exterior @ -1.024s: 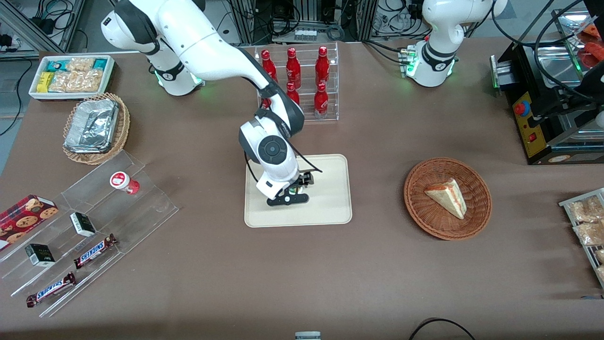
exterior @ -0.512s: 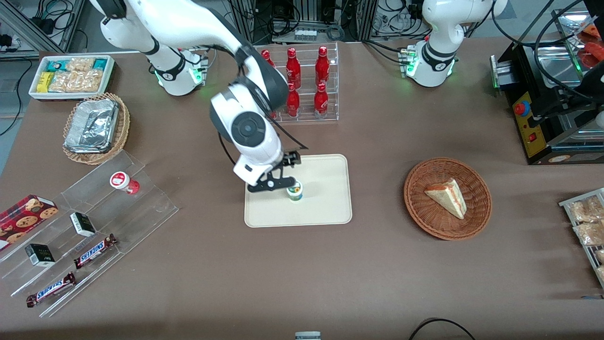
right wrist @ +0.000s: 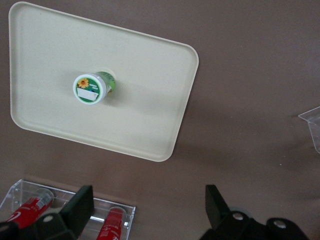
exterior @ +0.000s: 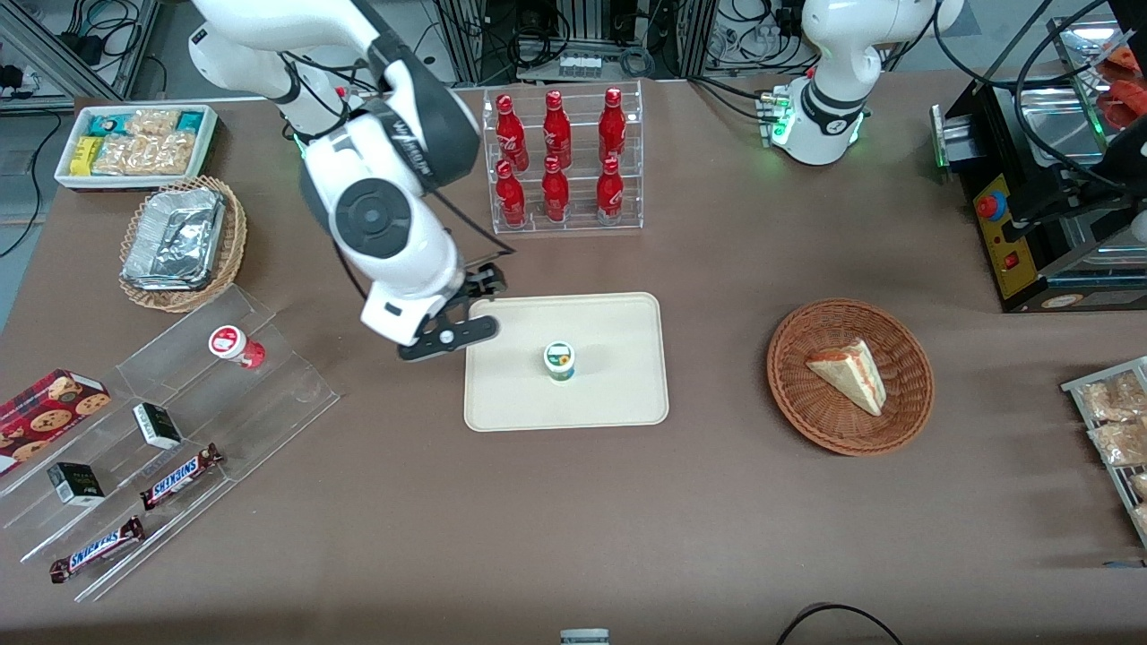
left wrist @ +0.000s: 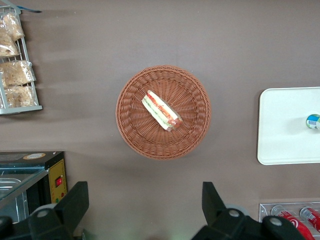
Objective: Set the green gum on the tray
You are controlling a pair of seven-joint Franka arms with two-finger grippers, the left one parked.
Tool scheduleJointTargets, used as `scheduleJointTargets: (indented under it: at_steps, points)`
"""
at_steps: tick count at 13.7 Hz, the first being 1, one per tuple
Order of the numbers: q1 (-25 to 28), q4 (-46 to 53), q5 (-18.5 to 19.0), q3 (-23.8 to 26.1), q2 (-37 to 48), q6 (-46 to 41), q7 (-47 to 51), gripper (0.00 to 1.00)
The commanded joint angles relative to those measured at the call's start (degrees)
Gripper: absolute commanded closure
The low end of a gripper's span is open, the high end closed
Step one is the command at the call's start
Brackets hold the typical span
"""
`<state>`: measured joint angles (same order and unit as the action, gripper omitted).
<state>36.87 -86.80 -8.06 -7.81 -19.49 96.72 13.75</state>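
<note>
Claw (exterior: 457, 315) is hanging spread and empty above the surface (exterior: 573, 502), just off the tray's working-arm edge. Tray (exterior: 618, 394) is lying flat; green gum (exterior: 560, 360) is standing upright near its middle, at the claw's four o'clock, apart from it.

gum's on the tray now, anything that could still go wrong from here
Little, judging by these views. The green gum stands upright on the tray, free of the open end effector, which hangs above the table just off the tray's edge toward the working arm's end.

1. The canister is narrow and upright, so a bump to the tray might tip it.
2. The rack of red bottles is close to the arm's wrist, so a wide swing could clip it.
</note>
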Motion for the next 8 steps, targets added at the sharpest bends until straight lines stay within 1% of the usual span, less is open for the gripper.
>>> scheduleJointTargets:
  at_steps: [1,3,5,7,8]
  points:
    - [-4.51,-2.05,0.5,0.33,2.87,-1.01,-2.32,0.01]
    - [-9.16,-3.54,0.68,0.42,4.89,-1.01,-6.08,0.01]
    - [-15.13,-4.86,0.59,0.95,6.47,-1.36,-10.39,0.01]
    - [-20.68,-8.29,0.59,1.12,9.28,-0.57,-13.39,0.01]
    - [-23.92,-8.65,0.94,3.13,10.16,-1.26,-14.7,0.01]
